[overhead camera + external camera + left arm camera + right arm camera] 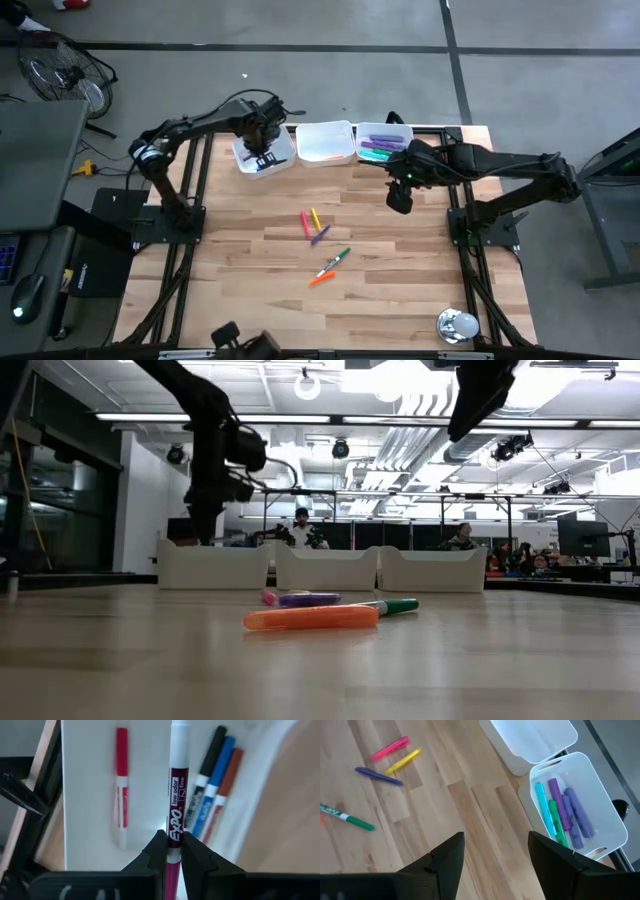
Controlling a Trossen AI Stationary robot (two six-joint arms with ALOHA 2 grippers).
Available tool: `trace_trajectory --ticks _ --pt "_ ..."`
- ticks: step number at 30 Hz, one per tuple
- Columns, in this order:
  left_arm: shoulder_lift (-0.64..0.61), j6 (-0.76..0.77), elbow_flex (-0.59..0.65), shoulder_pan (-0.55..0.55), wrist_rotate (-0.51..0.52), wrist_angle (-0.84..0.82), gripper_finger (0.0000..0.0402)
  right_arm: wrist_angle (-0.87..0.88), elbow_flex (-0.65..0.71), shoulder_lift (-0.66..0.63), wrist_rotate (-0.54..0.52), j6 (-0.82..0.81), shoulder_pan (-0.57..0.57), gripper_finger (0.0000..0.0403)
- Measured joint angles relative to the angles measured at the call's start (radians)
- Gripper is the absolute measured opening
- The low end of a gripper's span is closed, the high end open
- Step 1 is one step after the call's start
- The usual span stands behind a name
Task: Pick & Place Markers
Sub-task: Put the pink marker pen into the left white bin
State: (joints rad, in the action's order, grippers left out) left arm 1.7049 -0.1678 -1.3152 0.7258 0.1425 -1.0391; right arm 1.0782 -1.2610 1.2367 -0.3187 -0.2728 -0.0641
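At upper centre-left of the high view, the left gripper (170,851) pinches a white-barrelled magenta Expo marker (176,795) above the left white plastic tray (285,152), seemingly not touching it. The right gripper (495,852) hangs with fingers spread, empty, near the right white tray (600,785); loose coloured markers (318,240) lie mid-table.

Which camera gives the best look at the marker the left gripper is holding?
The left wrist view: the magenta marker fills it, pinched in the left gripper above the tray. Other views don't clearly show it.

Left dark metal claw (170,851) points straight down, its fingers (156,851) pinched together around a thin marker barrel. Right dark metal claw (495,855), arm reaching inward, hangs with fingers half open, holding nothing.
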Motion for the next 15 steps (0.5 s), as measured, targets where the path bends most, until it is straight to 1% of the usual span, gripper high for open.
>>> trace_trajectory --ticks 4,8,15 --pt "0.056 -0.045 0.000 0.005 0.007 0.012 0.0027 0.000 0.000 0.000 0.013 0.000 -0.026 0.0209" --pt "0.072 -0.090 -0.001 0.001 0.007 0.038 0.0027 -0.004 0.000 0.000 0.022 0.000 -0.043 0.0209" --pt "0.115 -0.099 0.000 0.001 0.015 0.044 0.0027 -0.008 0.000 0.000 0.034 0.001 -0.067 0.0209"
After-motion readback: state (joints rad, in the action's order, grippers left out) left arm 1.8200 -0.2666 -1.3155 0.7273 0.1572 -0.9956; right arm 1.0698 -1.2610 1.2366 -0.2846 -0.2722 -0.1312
